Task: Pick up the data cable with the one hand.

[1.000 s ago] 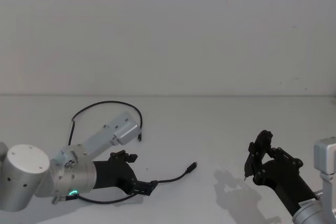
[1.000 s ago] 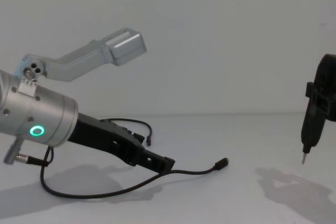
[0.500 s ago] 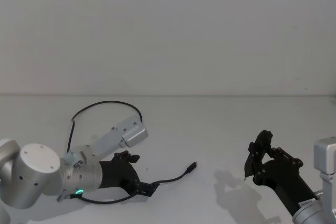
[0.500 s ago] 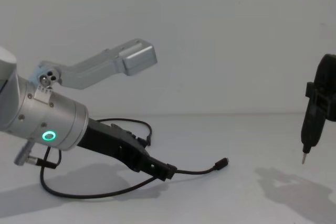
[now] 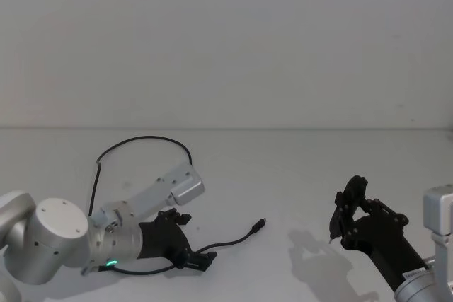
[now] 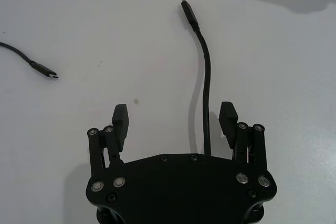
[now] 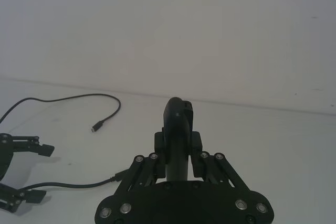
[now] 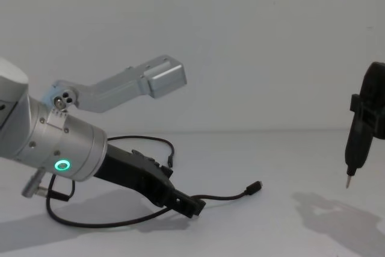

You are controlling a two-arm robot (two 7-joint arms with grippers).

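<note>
Left gripper (image 5: 192, 238), the black angular two-finger one on the thick silver cylinder with the green ring light, is down low over the long thin black data cable (image 5: 145, 138). Its fingers (image 6: 120, 119) are spread wide and grip nothing. In the left wrist view the cable (image 6: 207, 77) runs straight between them, closer to one finger than the other, and I see no contact with either. I can't tell whether the fingertips touch the white tabletop (image 5: 283, 167).

The cable lies slack on the tabletop. Its near plug (image 5: 260, 224) sits out ahead of the open fingers. The rest of it passes under the gripper and loops back behind the silver arm. Its other plug (image 6: 44, 71) lies off to one side of the straddled stretch.

Right gripper (image 7: 178, 142) hangs well apart from the cable, to the right of the near plug. It is clamped on a slim black pen-like tool (image 8: 358, 136) with a pointed metal tip.
</note>
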